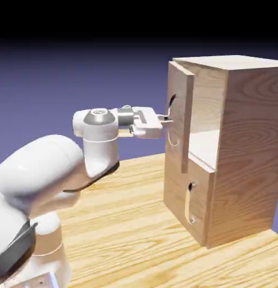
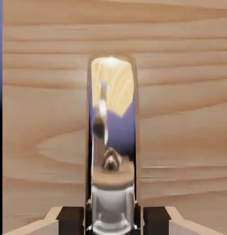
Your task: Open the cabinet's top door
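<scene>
glossy metal-look handle [image 2: 112, 137], wood-grain cabinet [image 1: 250, 146]

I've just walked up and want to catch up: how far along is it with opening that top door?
Partly done: the top door stands ajar, its near edge clear of the cabinet, so some of the inside shows. In hand: the pincer is closed on its shiny handle. Left, probably: swinging it wider.

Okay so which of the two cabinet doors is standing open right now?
The top door, the taller panel at the gripper: it is swung out, showing the cabinet's interior, while the bottom door is closed.
</scene>
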